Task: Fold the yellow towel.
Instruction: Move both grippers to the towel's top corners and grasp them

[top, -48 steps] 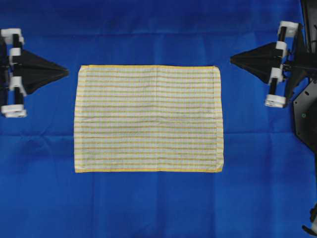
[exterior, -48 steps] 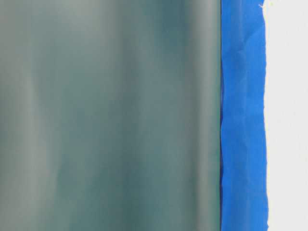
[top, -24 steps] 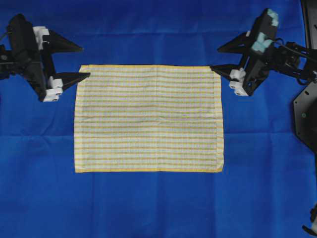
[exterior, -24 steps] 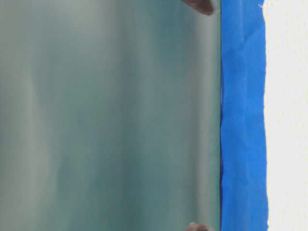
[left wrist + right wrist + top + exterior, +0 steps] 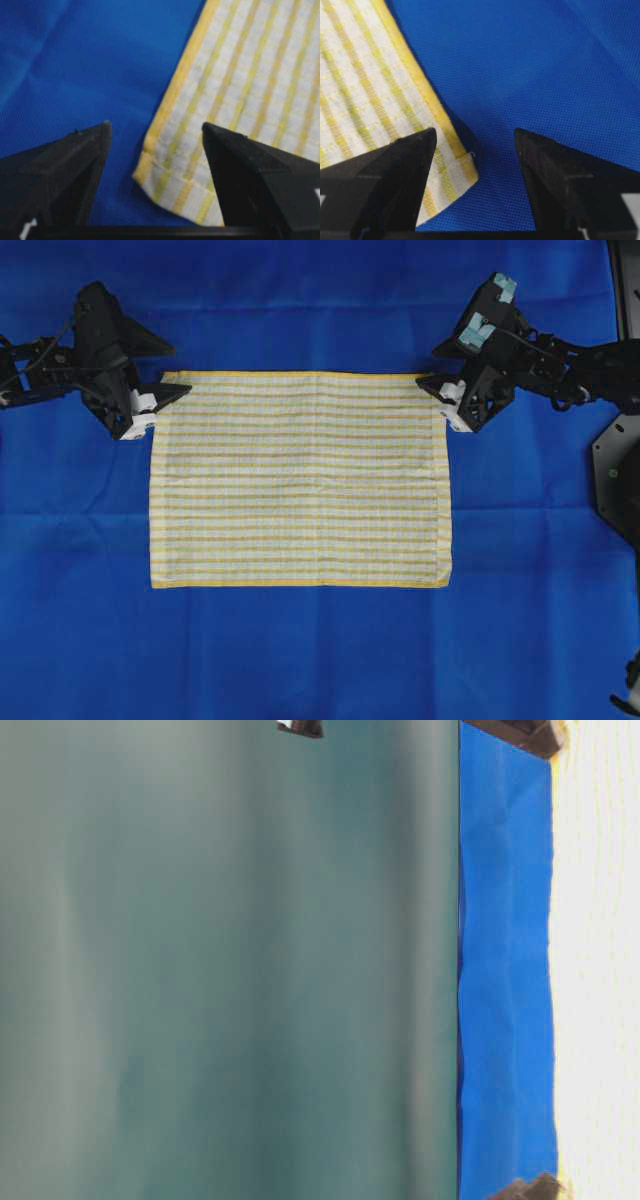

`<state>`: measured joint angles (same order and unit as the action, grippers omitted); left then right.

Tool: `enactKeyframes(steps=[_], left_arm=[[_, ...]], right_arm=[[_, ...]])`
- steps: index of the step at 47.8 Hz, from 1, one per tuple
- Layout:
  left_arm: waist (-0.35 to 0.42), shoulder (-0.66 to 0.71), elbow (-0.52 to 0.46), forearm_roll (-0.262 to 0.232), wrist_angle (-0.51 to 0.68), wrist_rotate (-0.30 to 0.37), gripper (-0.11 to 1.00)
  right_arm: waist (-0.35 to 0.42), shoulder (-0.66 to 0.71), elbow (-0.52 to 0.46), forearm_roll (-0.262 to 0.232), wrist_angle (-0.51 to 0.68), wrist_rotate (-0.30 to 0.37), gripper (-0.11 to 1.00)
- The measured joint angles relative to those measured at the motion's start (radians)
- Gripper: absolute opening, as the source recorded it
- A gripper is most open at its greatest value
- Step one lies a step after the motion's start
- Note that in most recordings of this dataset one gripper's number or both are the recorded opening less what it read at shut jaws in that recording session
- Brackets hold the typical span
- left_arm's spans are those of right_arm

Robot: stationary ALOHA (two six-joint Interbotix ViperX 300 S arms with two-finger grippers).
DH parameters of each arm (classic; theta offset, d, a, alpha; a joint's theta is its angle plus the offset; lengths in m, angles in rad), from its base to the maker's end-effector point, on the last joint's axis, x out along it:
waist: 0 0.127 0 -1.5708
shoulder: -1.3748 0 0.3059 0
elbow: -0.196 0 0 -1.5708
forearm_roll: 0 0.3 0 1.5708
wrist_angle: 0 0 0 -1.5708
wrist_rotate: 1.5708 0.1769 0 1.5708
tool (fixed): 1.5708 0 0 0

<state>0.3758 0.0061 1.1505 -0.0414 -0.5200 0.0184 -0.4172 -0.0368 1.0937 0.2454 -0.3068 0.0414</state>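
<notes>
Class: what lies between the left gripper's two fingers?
In the left wrist view, the yellow towel's corner and blue cloth lie between the left gripper's open fingers.

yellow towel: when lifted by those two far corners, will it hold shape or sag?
Likely sags: the yellow towel looks thin, lying flat with faint wrinkles on the blue cloth. Probably light. The corner between the left hand's open fingers curls slightly, suggesting easy pinching.

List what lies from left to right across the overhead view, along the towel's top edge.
left gripper → yellow towel → right gripper, all over the blue cloth.
</notes>
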Motion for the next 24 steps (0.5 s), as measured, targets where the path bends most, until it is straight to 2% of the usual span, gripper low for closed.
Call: enactKeyframes(steps=[4,8,17,24], left_arm=[[0.015,0.026,-0.002,0.000,-0.003,0.000,0.60],[0.032,0.051,-0.002,0.000,-0.002,-0.002,0.45],[0.028,0.080,-0.018,0.002,0.002,0.000,0.04],[0.028,0.083,-0.020,0.002,0.003,0.002,0.03]], right_arm=[[0.000,0.014,0.000,0.005,-0.011,0.000,0.59],[0.000,0.028,0.000,0.008,-0.014,0.000,0.49],[0.002,0.038,-0.002,0.014,-0.020,0.000,0.05],[0.002,0.040,0.000,0.026,-0.020,0.000,0.02]])
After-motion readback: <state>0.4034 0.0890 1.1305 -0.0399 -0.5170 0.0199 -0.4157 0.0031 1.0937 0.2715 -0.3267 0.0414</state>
